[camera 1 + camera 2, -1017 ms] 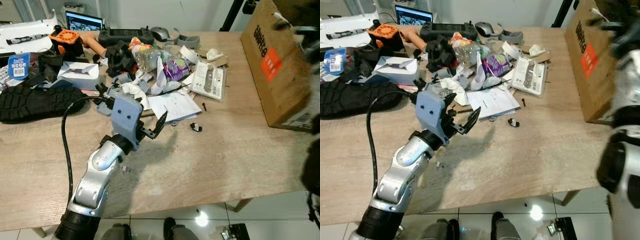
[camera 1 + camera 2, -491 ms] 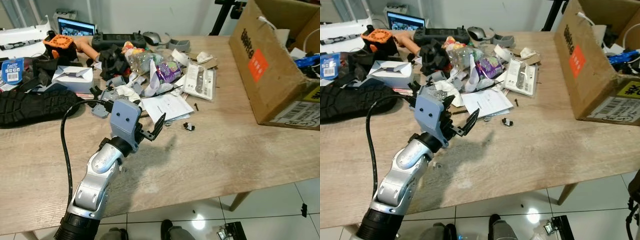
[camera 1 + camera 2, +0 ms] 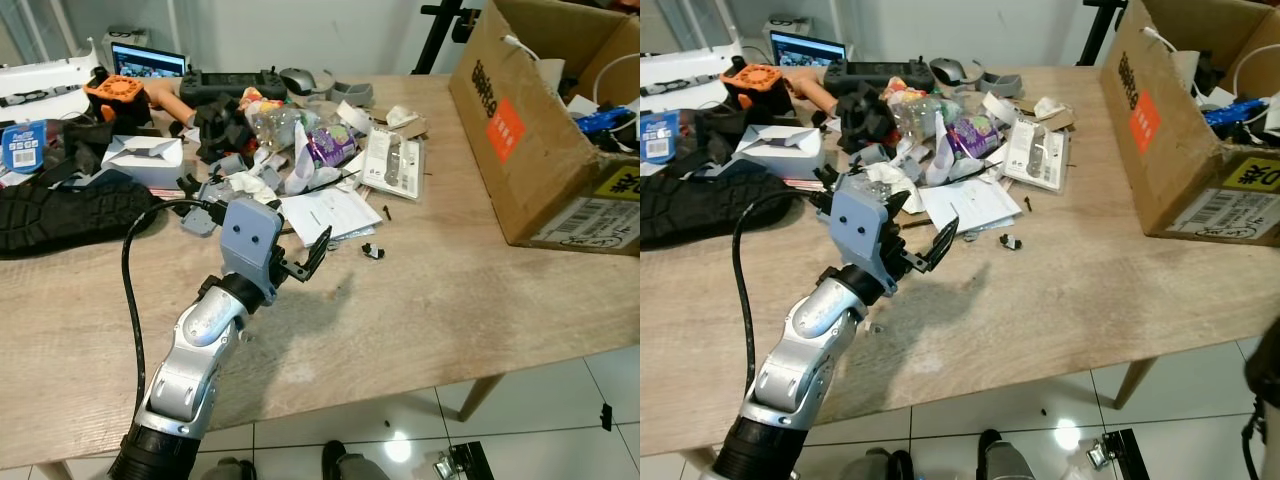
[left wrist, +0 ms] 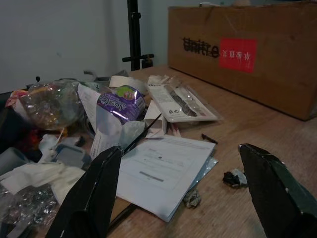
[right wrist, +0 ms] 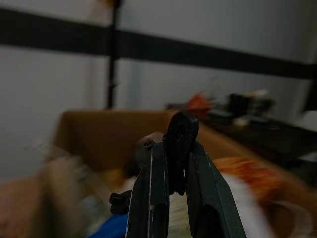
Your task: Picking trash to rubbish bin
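Across the light wooden tabletop [image 3: 450,300] things are running from large to small. At its far right corner a big brown cardboard box with an orange label [image 3: 520,120] is serving as the rubbish bin, already holding cables and scraps. Along the left edge a black rubber shoe sole [image 3: 60,210] is lying flat, with a white folded carton [image 3: 150,155] just behind it. Toward the far edge, around the middle, the trash heap is spreading: a crushed clear plastic bottle [image 4: 52,104], a purple snack wrapper [image 3: 330,145], a clear blister pack [image 3: 392,160], a white printed paper sheet [image 3: 335,212] and, nearest the open wood, a tiny black-and-white scrap [image 3: 372,250].

Compared with a second ago, the right arm, then blurring past the box at the right edge of the head views, is now gone from there, and the whole box mouth is showing. The right gripper [image 5: 173,163] is now hanging over the box interior with its fingers pressed together and a dark object held between them. I judge one drop still to come and the next pick falling to the other arm.

The left gripper [image 3: 300,258] is hovering above the tabletop just short of the paper sheet, as it was a second ago, its fingers [image 4: 94,193] spread wide and empty. The paper sheet and the tiny scrap are sitting between them in the wrist view, so either looks a likely next target.
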`<state>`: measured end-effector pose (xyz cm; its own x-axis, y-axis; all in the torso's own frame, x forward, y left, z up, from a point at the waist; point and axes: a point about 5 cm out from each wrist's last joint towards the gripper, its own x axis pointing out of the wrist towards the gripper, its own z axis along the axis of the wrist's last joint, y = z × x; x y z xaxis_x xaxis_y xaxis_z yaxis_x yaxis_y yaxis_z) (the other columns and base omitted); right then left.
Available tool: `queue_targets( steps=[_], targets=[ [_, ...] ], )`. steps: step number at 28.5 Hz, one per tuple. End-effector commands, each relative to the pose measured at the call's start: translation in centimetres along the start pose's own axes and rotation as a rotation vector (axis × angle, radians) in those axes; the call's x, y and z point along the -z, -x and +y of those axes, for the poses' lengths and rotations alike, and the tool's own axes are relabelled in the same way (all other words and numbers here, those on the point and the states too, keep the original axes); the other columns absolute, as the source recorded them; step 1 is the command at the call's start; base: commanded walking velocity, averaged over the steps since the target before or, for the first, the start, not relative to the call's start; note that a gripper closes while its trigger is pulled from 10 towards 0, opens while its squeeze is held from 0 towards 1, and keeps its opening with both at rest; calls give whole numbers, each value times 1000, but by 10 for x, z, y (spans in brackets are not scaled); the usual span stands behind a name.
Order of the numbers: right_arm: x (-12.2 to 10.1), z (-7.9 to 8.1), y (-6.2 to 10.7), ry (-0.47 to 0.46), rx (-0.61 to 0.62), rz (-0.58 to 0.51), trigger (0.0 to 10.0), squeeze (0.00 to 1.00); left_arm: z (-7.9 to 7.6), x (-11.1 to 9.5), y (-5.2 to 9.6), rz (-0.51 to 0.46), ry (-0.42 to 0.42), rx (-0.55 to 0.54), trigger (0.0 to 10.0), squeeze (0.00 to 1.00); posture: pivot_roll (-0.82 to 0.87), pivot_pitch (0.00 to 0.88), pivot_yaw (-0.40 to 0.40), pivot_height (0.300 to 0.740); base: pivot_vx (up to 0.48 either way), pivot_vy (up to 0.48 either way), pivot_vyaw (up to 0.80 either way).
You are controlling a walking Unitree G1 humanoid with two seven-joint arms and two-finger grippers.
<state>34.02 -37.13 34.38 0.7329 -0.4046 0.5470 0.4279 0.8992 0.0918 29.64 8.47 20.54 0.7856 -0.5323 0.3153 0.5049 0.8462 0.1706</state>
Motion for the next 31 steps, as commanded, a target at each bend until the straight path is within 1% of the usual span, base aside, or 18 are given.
queue_targets(
  steps=[1, 3, 8, 10, 11, 13, 14, 15, 16, 20, 25, 26, 27, 28, 29, 31],
  targets=[
    [0, -1, -1, -3, -13, 17, 10000, 0, -3, 3, 1, 17, 3, 13, 10000, 0, 59, 201, -60, 740, 0, 0, 0],
    [1, 0, -1, -8, -8, 19, 10000, 0, 1, 3, 4, 28, -11, 15, 10000, 0, 74, 233, -50, 740, 0, 0, 0],
    [2, 0, 0, -2, -31, 17, 10000, 0, 4, 2, 10, 43, -20, 18, 10000, 0, 104, 219, -11, 740, 0, 0, 0],
    [0, -1, -1, -1, -42, 16, 10000, 0, 7, 1, 11, 54, -35, 30, 10000, 0, 120, 240, 8, 740, 0, 0, 0],
    [0, -3, -1, -1, -43, 14, 10000, 0, 10, 0, 12, 56, -44, 31, 10000, 0, 132, 246, 28, 740, 0, 0, 0],
    [-1, -4, -1, -1, -42, 14, 10000, 0, 11, 0, 12, 57, -50, 31, 10000, 0, 132, 246, 28, 740, 0, 0, 0],
    [-2, -7, -1, -1, -36, 8, 10000, 0, 13, -2, 12, 57, -58, 27, 10000, 0, 142, 236, 47, 740, 0, 0, 0],
    [-2, -7, -1, -1, -36, 8, 10000, 0, 13, -2, 12, 57, -58, 27, 10000, 0, 142, 236, 47, 740, 0, 0, 0],
    [-5, -14, -1, -3, -23, -2, 10000, 0, 18, -4, 12, 57, -71, 17, 10000, 0, 158, 237, 65, 740, 0, 0, 0],
    [-5, -19, 1, -7, -5, -3, 10000, 0, 22, -6, 14, 71, -91, 24, 10000, 0, 185, 251, 93, 740, 0, 0, 0],
    [-3, -22, 2, -16, 8, -3, 10000, 0, 25, -8, 15, 83, -96, 38, 10000, 0, 201, 245, 107, 740, 0, 0, 0],
    [-3, -22, 3, -36, 6, -7, 10000, 0, 26, -8, 15, 86, -96, 41, 10000, 0, 202, 246, 106, 740, 0, 0, 0],
    [-4, -23, 3, -37, 15, -10, 10000, 831, 26, -8, 14, 85, -91, 41, 10000, 0, 201, 245, 106, 740, 0, 0, 0],
    [-4, -23, 3, -37, 15, -10, 10000, 831, 26, -8, 14, 85, -91, 41, 10000, 0, 201, 245, 106, 740, 0, 0, 0],
    [-5, -24, 2, -37, 28, -16, 10000, 1000, 24, -9, 14, 84, -84, 41, 10000, 0, 201, 241, 104, 740, 0, 0, 0],
    [-7, -24, 1, -22, 39, -18, 10000, 1000, 24, -9, 13, 83, -81, 43, 10000, 0, 201, 240, 102, 740, 0, 0, 0]
  ],
)
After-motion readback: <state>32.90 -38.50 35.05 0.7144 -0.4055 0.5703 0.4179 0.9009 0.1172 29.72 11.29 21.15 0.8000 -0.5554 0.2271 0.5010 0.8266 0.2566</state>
